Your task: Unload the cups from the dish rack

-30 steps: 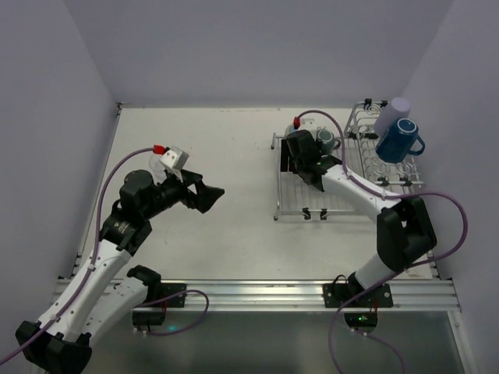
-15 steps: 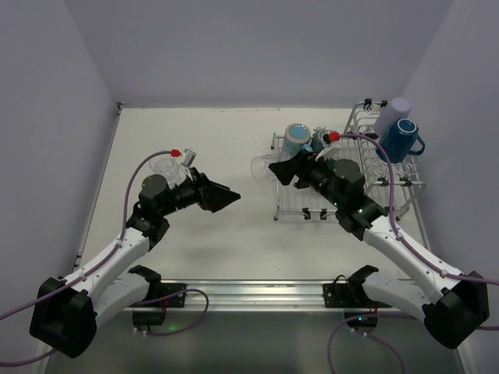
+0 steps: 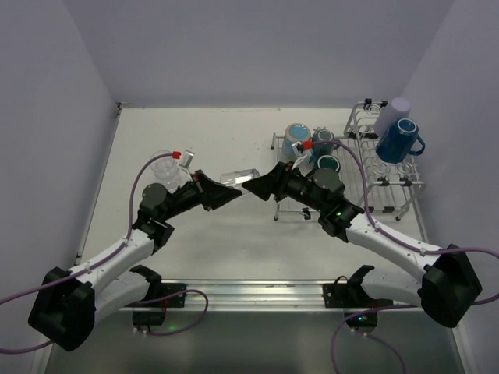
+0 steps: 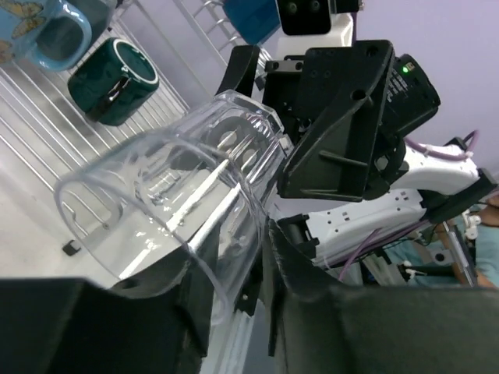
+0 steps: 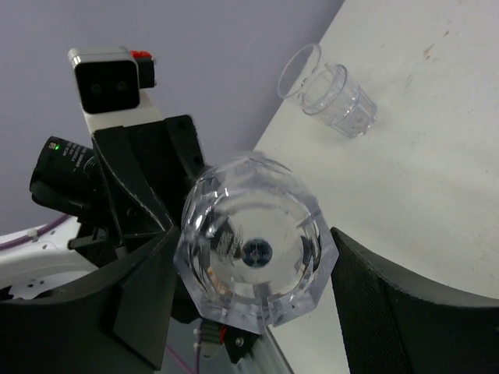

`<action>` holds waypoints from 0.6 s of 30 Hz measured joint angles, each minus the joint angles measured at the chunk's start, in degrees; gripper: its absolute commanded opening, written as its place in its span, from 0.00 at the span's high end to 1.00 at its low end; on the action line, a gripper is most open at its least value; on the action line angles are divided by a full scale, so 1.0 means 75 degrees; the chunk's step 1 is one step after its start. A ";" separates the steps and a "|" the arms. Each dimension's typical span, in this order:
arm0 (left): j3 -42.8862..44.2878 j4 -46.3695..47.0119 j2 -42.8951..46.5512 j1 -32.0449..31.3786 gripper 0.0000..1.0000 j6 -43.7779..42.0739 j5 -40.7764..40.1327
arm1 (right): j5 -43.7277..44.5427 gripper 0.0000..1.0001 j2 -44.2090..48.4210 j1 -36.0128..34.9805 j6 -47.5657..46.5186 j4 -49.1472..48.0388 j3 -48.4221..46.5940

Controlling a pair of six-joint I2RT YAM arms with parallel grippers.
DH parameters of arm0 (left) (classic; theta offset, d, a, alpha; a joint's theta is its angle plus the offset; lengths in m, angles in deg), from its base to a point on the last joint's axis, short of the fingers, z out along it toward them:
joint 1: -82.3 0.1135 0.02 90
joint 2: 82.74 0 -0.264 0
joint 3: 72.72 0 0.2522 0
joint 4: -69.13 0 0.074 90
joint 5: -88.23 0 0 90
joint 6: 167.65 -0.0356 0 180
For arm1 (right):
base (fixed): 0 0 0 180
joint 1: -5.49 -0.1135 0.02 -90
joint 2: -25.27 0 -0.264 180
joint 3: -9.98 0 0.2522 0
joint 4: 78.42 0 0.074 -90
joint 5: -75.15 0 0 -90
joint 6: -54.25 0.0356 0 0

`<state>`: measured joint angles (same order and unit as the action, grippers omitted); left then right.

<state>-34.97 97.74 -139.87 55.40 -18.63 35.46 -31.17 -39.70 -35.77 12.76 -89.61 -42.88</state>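
One clear glass (image 3: 239, 175) hangs between left claw (image 3: 231, 191) and right claw (image 3: 251, 185).

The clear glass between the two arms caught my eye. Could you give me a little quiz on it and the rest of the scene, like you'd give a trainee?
1. True or false: the clear glass stands upright on the table.
2. How many cups sit in the dish rack? A) three B) five C) seven
3. What sits on the table near the left gripper?

Key:
1. False. It lies sideways between the left gripper and the right gripper.
2. B.
3. A second clear glass.
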 measured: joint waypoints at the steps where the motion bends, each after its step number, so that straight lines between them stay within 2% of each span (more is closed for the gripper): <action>1: -0.0012 0.0006 0.0003 -0.0003 0.83 0.0067 -0.0015 | -0.0026 0.76 -0.0055 -0.0003 0.0073 -0.0137 0.0000; 3: -0.0032 0.0128 0.0073 -0.0009 1.00 0.0198 0.0000 | -0.0172 0.66 -0.0143 0.0026 0.0289 -0.0408 0.0055; 4: -0.0032 0.0184 0.0157 -0.0012 1.00 0.0236 0.0023 | -0.0233 0.46 -0.0154 0.0044 0.0443 -0.0586 0.0111; 6: -0.0003 0.0181 0.0420 -0.0038 1.00 0.0035 -0.0012 | -0.0210 0.25 -0.0152 0.0050 0.0702 -0.0804 0.0189; 8: 0.0111 -0.0326 0.0644 -0.0070 1.00 -0.0286 -0.0119 | -0.0131 0.03 -0.0134 -0.0009 0.0793 -0.0874 0.0242; 12: 0.1142 -0.2710 0.0877 -0.0125 1.00 -0.1550 -0.1064 | 0.0064 0.01 0.0047 -0.0050 0.0583 -0.0519 0.0344; 18: 0.4246 -0.7248 0.0271 -0.0122 1.00 -0.3710 -0.3995 | 0.0720 0.01 0.0956 -0.0055 -0.0064 0.0784 0.0338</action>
<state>-3.12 43.38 -137.83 54.49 -46.45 5.50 -25.77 -32.53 -36.18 12.28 -83.73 -40.34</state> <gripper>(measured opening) 0.100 0.990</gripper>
